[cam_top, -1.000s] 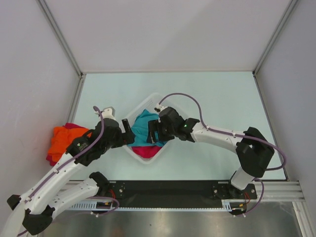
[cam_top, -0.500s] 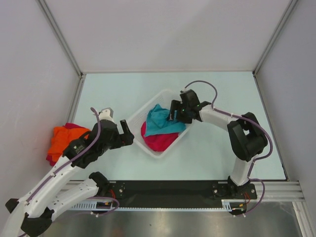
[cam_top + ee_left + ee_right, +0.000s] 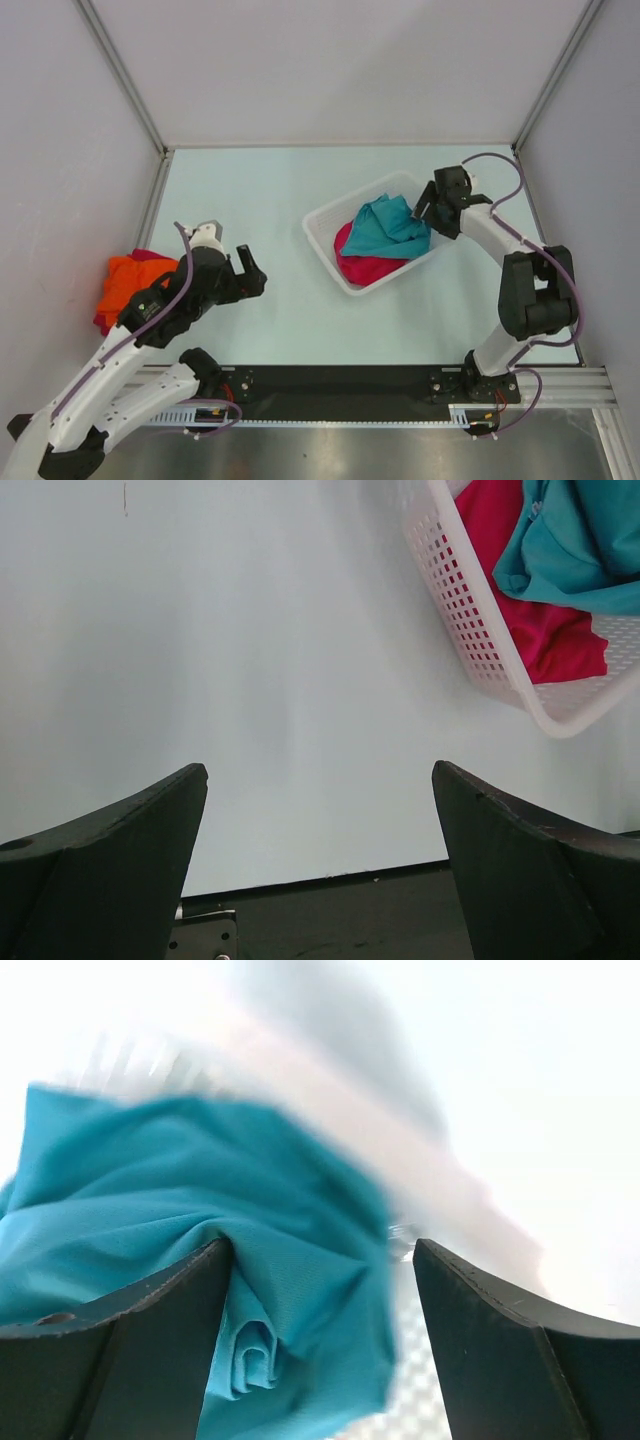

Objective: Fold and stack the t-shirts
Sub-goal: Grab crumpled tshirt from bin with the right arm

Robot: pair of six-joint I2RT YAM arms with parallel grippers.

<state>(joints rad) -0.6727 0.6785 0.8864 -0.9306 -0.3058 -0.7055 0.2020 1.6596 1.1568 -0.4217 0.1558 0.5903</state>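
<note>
A teal t-shirt (image 3: 388,228) lies crumpled on a magenta-pink t-shirt (image 3: 365,268) inside the white lattice basket (image 3: 325,250). My right gripper (image 3: 430,212) is at the basket's far right rim, jaws wide apart. In the right wrist view the teal t-shirt (image 3: 200,1190) and the blurred basket rim (image 3: 330,1090) sit between the fingers of the right gripper (image 3: 320,1250); nothing is pinched. An orange t-shirt (image 3: 125,280) lies on a dark red one (image 3: 103,320) at the table's left edge. My left gripper (image 3: 245,272) hangs open over bare table, left of the basket.
The left wrist view shows the left gripper (image 3: 320,770), bare pale table under it, the basket (image 3: 470,610) with the magenta-pink t-shirt (image 3: 540,630) and teal t-shirt (image 3: 580,540) at upper right, and the black base rail (image 3: 330,920) at the bottom. Grey walls enclose the table.
The basket with its two t-shirts has slid right and toward the back, moving along with my right gripper. My left gripper has drawn slightly back to the left.
</note>
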